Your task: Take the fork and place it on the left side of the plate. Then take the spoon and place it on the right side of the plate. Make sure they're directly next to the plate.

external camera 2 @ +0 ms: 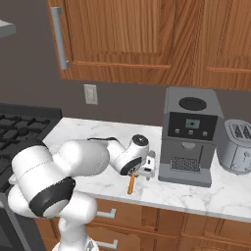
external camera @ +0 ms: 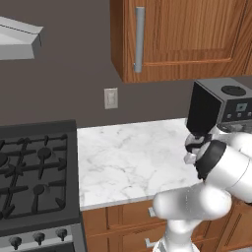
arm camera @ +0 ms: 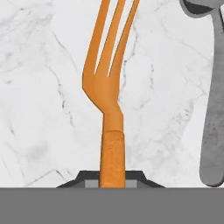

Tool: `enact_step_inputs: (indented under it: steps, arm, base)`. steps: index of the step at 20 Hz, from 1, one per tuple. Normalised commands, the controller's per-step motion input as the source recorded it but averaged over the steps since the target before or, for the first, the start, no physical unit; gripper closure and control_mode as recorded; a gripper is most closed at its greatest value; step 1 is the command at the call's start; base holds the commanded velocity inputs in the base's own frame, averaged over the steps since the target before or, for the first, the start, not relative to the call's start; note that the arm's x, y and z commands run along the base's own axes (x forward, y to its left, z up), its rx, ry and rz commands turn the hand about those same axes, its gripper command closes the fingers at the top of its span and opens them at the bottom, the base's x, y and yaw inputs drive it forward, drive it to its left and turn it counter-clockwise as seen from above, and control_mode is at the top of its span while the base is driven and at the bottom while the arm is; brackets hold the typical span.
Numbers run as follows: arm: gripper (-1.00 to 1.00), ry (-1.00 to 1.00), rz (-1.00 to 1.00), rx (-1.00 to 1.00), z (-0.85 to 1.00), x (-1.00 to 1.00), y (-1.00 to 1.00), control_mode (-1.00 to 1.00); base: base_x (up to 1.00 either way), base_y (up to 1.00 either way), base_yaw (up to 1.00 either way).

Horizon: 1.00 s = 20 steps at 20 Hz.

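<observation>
Closest to the hand camera, the gripper (arm camera: 112,179) is down low over the white marble counter (external camera: 123,157) with the orange fork (arm camera: 109,87) running straight up from between its fingertips. The handle sits right in the gap, and the dark tips hug it on both sides, so the claw looks pinched narrow on the fork's handle. The tines point away from the hand, toward the top of that view. Can't tell from these shots whether the fork is lifted off the marble or still lying on it.

Just beside the fork, off to the right edge of the hand view, lies the grey spoon (arm camera: 214,109), roughly parallel to the fork and not touching it.

From the right base view, the gripper (external camera 2: 139,171) is bent down near the front edge of the counter, and the fork's handle end pokes out below it toward the counter's edge. Right next to the hand stands the coffee machine (external camera 2: 190,142), and a toaster (external camera 2: 238,147) sits further right.

Further back and left there's the gas stove (external camera: 34,172), a wall outlet (external camera: 110,98) on the dark backsplash, and wooden upper cabinets (external camera: 182,34) above.
</observation>
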Motion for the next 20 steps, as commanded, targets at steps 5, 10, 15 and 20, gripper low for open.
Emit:
enact_step_inputs:
  steps: [5,10,15,20]
  arm:
    - [1.00,0.00,0.00,0.00,0.90,-0.44,0.48,-1.00]
    - [1.00,0.00,0.00,0.00,1.00,-0.18,0.74,-1.00]
    - [1.00,0.00,0.06,0.00,0.80,-0.65,0.77,-1.00]
    - [1.00,0.00,0.05,0.00,0.20,-0.14,0.45,-1.00]
  base:
    - [0.00,0.00,0.00]
    - [0.00,0.00,0.00]
    - [0.00,0.00,0.00]
    - [0.00,0.00,0.00]
